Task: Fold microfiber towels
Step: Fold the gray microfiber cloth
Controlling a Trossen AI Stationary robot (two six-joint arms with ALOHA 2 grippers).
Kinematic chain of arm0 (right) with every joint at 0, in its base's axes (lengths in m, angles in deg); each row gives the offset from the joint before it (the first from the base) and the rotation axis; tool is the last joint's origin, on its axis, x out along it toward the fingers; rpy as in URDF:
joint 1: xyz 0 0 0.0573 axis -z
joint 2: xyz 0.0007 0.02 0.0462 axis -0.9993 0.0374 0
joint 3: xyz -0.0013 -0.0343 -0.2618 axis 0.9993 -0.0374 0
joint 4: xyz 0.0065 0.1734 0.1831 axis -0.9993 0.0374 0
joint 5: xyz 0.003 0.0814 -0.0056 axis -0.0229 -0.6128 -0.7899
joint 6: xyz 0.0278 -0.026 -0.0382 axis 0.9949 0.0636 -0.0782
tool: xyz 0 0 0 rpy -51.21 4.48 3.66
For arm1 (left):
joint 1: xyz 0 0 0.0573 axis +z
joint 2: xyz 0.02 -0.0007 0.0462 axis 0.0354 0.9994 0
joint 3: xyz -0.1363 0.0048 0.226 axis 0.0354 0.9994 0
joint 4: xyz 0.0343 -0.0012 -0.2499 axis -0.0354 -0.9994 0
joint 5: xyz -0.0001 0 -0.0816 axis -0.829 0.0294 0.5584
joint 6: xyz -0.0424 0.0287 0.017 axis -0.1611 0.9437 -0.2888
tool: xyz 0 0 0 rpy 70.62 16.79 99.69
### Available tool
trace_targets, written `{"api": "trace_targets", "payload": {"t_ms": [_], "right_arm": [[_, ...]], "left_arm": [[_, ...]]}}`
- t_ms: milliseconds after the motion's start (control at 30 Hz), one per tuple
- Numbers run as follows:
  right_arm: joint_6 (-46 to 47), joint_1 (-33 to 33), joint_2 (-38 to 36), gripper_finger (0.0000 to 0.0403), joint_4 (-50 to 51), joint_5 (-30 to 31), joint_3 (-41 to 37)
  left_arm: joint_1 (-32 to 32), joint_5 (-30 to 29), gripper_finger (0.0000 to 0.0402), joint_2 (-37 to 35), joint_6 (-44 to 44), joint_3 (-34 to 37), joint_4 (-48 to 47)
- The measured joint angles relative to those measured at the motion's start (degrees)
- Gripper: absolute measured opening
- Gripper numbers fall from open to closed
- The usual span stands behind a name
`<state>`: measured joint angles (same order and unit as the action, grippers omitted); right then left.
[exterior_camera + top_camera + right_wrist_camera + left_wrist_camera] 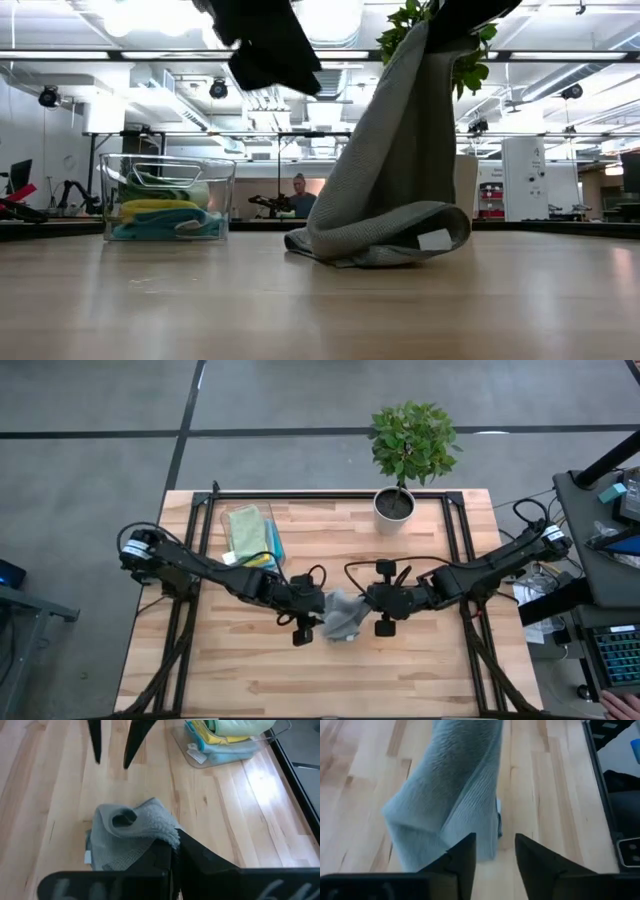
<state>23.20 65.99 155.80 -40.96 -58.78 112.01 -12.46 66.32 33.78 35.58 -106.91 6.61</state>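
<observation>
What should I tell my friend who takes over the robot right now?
Right gripper: shut on the grey towel, holding one edge up; the rest sags in a heap on the table.
Left gripper: open, holding nothing, next to the hanging towel.
Bin: at the table's left rear, with the green, yellow and blue towels stacked inside.
Done: those towels look put away.
Left: the grey towel is still crumpled, so it probably needs spreading flat, folding, then likely joining the others in the bin.
</observation>
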Motion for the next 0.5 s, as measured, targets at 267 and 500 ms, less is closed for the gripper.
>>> {"api": "trace_targets", "payload": {"t_ms": [267, 500], "right_arm": [[-0.1, 0.0, 0.0, 0.0008, 0.7, 0.0, 0.0], [-0.1, 0.0, 0.0, 0.0008, 0.6, 0.0, 0.0]], "left_arm": [[0.0, -1.5, 0.0151, 0.6, 9.1, 8.2, 20.7], [0.5, -4.7, 0.0151, 4.0, 15.8, 12.4, 37.8]]}}
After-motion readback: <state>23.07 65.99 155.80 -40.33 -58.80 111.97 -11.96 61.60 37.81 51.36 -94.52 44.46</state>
